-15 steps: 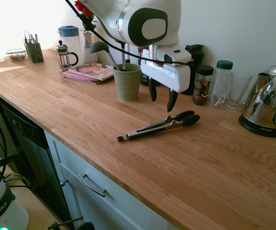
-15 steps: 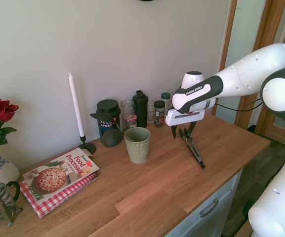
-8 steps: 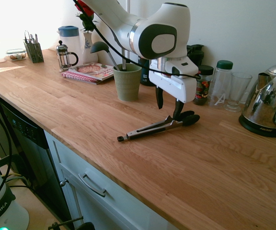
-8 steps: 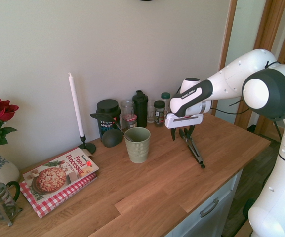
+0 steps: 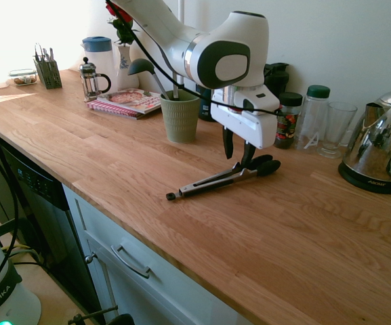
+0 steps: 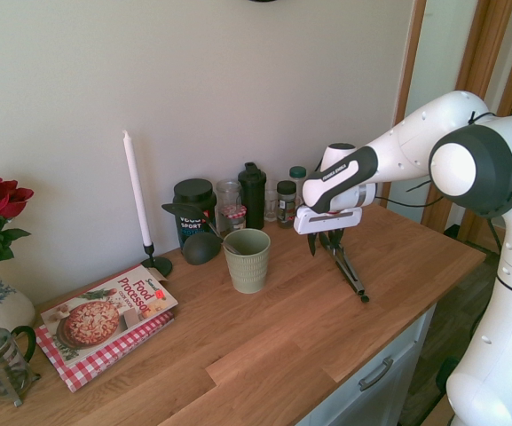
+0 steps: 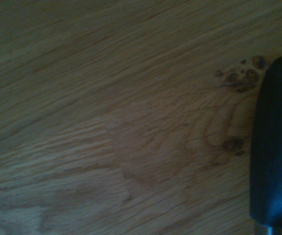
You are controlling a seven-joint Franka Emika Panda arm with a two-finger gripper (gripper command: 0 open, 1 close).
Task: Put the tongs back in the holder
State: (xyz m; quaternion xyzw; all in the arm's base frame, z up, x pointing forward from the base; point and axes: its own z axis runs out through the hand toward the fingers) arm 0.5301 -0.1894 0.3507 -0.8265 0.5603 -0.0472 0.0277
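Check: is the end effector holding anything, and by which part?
Nothing held. The end effector is open, low over the black tips of the tongs, which lie flat on the counter.

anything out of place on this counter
Only the tongs: they lie flat on the worktop, outside the green holder. The open gripper hangs over their black tips. Nothing looks spilled or broken.

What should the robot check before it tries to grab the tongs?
1. Tongs lie flat and free on the counter: ok.
2. Gripper is open: ok.
3. Gripper is low, over the tongs' black tips: ok.
4. One finger on each side of the tongs: cannot tell.
5. Holder stands upright: ok.
6. Room left in the holder beside the ladle: cannot tell.
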